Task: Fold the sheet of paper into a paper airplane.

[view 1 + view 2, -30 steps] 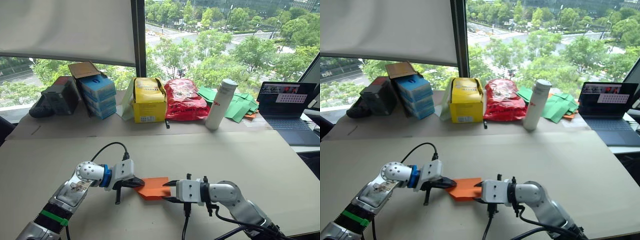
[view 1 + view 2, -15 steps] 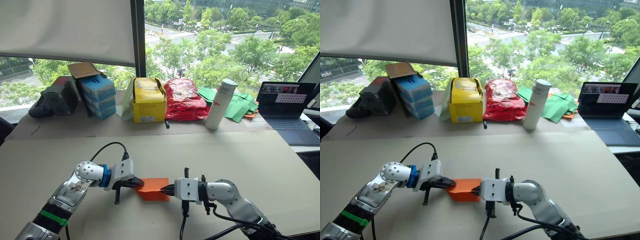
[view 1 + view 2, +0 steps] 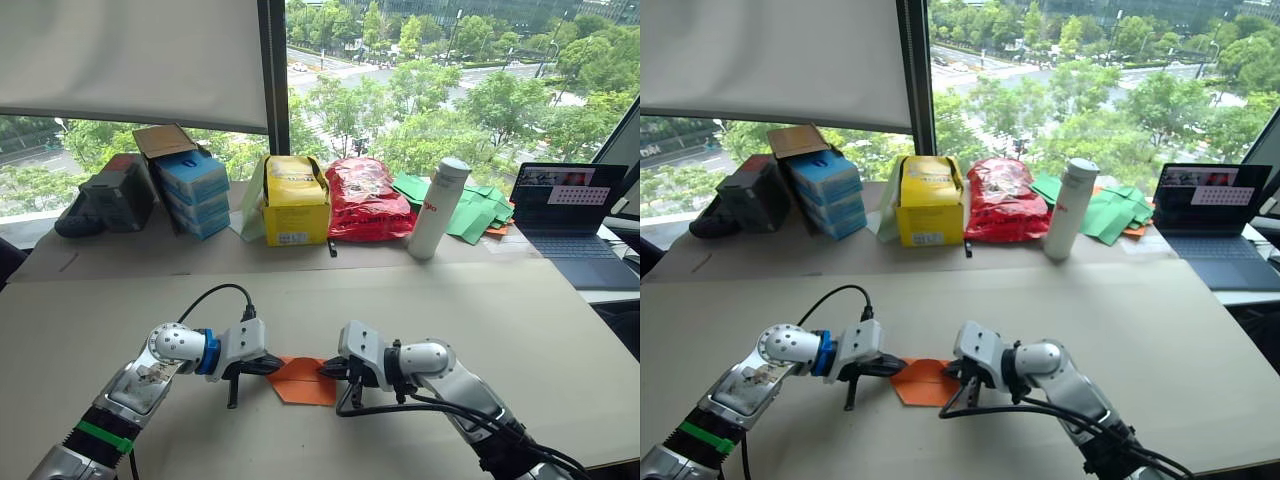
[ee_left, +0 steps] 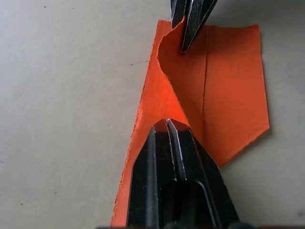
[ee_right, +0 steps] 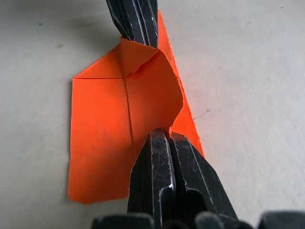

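The left gripper (image 3: 277, 366) has its two black fingers pinched together on the left end of the sheet of paper (image 3: 303, 380), and the right gripper (image 3: 328, 370) is clamped the same way on the opposite end, so the two sets of fingertips face each other across the orange sheet. The paper lies on the near part of the pale table (image 3: 480, 320), partly folded: a crease line runs along its length, one long edge is turned up and curls between the two grips, and the end by the left gripper narrows to slanted corners. Farther back, along the window side, stand a stack of blue boxes (image 3: 195, 190), a yellow box (image 3: 297, 200), a red crinkly bag (image 3: 364, 198) and a white bottle (image 3: 439, 208), upright. Behind the bottle lie green papers (image 3: 470, 210), and a laptop (image 3: 560, 205) sits open at the far right.
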Controlling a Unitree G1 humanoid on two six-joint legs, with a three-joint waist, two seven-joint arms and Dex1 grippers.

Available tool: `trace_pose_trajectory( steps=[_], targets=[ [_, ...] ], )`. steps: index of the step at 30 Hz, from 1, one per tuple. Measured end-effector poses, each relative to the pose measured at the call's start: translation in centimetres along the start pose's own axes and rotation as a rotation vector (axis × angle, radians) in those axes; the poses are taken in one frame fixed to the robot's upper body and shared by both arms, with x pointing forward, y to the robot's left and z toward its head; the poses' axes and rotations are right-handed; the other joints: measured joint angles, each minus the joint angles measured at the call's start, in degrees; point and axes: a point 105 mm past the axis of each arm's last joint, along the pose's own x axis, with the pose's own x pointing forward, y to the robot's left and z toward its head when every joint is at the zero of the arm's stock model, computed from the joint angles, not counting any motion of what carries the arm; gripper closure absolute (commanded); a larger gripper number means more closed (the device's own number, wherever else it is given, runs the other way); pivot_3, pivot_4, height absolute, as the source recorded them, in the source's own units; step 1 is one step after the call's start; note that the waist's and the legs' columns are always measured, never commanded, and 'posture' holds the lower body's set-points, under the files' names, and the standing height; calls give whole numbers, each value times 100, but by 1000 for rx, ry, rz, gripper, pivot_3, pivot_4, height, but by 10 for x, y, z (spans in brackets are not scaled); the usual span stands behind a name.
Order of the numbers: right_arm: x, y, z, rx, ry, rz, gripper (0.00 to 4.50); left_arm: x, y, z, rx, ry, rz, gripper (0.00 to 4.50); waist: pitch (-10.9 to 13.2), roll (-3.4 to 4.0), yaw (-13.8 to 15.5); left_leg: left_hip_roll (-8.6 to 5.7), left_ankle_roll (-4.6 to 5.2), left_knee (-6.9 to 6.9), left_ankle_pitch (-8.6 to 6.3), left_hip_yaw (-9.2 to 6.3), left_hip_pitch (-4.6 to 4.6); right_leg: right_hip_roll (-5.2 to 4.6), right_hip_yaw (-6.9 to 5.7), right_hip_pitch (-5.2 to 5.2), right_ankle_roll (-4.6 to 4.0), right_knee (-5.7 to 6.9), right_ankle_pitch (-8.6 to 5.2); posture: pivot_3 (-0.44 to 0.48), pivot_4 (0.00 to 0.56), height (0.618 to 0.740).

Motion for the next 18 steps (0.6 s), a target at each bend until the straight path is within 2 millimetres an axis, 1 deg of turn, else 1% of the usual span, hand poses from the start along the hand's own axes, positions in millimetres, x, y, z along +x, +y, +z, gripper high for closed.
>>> trace_pose_trajectory(
  steps=[5, 10, 13, 16, 18],
  targets=[
    [2, 1, 0, -1, 8, 7, 4471, -3, 1, 1, 2, 5, 15, 4500, -1, 0, -23, 1, -1, -2, 1, 0, 2, 1, 1, 1, 0, 1, 0, 0, 150, 740],
    [5, 2, -1, -10, 18, 14, 4471, -16, 6, 1, -54, 33, 37, 4500, -1, 0, -74, 1, -2, -2, 1, 0, -1, 3, 1, -3, 0, 2, 0, 0, 150, 740],
    [6, 2, -1, -19, 22, 18, 4471, -22, 4, 14, -57, 4, 14, 4500, -1, -1, -79, 2, -4, -2, 2, -1, -1, 2, 1, -2, 0, 1, 0, 0, 150, 740],
    [6, 2, -1, -21, 23, 18, 4471, -23, -4, 31, -48, -52, -33, 4500, -1, -1, -80, 3, -6, -3, 3, -1, 0, 2, 8, -2, -1, 1, 0, 0, 150, 740],
    [6, 2, -1, -22, 23, 17, 4471, -23, -10, 38, -64, -80, -67, 4500, -1, -1, -83, 3, -7, -4, 4, -1, 1, 2, 12, -2, -1, 1, -1, 0, 150, 740]
  ],
)
